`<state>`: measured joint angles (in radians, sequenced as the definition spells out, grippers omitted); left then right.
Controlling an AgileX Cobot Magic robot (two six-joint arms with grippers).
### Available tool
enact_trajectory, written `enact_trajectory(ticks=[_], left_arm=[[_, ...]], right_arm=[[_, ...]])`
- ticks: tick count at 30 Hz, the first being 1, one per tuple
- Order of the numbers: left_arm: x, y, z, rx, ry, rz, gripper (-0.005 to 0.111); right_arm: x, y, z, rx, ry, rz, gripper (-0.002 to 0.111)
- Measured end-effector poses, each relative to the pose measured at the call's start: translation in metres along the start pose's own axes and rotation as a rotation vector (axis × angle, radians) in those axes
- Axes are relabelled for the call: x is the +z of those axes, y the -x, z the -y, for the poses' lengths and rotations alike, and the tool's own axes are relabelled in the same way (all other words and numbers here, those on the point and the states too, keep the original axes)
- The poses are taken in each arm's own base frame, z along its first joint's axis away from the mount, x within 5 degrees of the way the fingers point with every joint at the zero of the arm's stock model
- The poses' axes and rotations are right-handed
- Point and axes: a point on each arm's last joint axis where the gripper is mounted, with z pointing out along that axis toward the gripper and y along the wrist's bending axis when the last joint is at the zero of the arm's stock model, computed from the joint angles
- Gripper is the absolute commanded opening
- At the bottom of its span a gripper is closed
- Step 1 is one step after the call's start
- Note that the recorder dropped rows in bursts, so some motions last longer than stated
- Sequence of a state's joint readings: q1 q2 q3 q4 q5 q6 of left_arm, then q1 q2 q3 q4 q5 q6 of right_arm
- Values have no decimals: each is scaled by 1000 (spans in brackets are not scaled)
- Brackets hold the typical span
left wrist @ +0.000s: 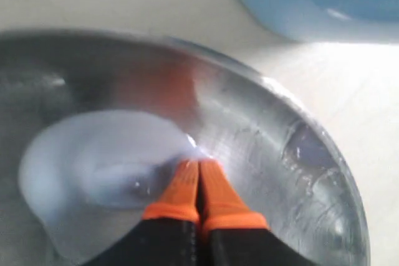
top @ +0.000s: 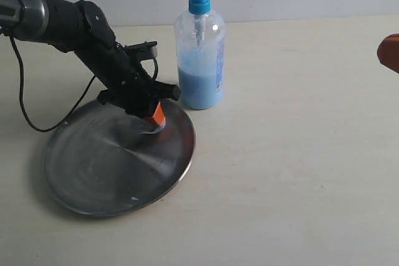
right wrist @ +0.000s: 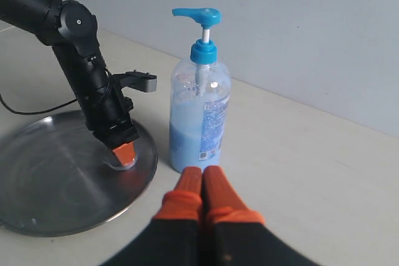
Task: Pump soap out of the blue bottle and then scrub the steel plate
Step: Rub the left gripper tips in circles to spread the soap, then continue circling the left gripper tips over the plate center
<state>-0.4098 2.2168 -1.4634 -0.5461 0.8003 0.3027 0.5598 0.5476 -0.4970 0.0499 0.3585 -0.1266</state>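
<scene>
The steel plate [top: 93, 172] lies on the table at the left; it also shows in the left wrist view [left wrist: 274, 147] and the right wrist view [right wrist: 56, 179]. My left gripper [top: 156, 118] is shut with nothing between its orange fingers, its tips pressed into a pale blue smear of soap [left wrist: 106, 166] on the plate's far right part. The blue bottle [top: 199, 60] stands upright just behind the plate's right rim. My right gripper [right wrist: 201, 171] is shut and empty, hovering above the table in front of the bottle [right wrist: 199, 123]; only an orange tip [top: 389, 51] shows at the exterior view's right edge.
A black cable [top: 25, 104] loops from the left arm down beside the plate. A small pale drop [top: 134, 199] sits near the plate's front rim. A pale wall runs behind the table.
</scene>
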Motion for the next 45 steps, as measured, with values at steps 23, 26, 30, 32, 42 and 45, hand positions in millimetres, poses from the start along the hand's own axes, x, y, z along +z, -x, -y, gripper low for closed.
enact_trajectory(ticks=[23,26,30,32,42,45], left_arm=[[1,-2,8,48,54,-19,0],[3,0,10,52,52,11,0],[3,3,7,74,93,42,0],[3,4,3,85,138,49,0],[-4,0,-7,112,266,-8,0],[-4,-3,-5,110,264,-42,0]], right_arm=[[0,0,0,0,0,0,0],[0,0,0,0,0,0,0],[0,0,0,0,0,0,0],[0,0,0,0,0,0,0],[0,0,0,0,0,0,0],[0,0,0,0,0,0,0]])
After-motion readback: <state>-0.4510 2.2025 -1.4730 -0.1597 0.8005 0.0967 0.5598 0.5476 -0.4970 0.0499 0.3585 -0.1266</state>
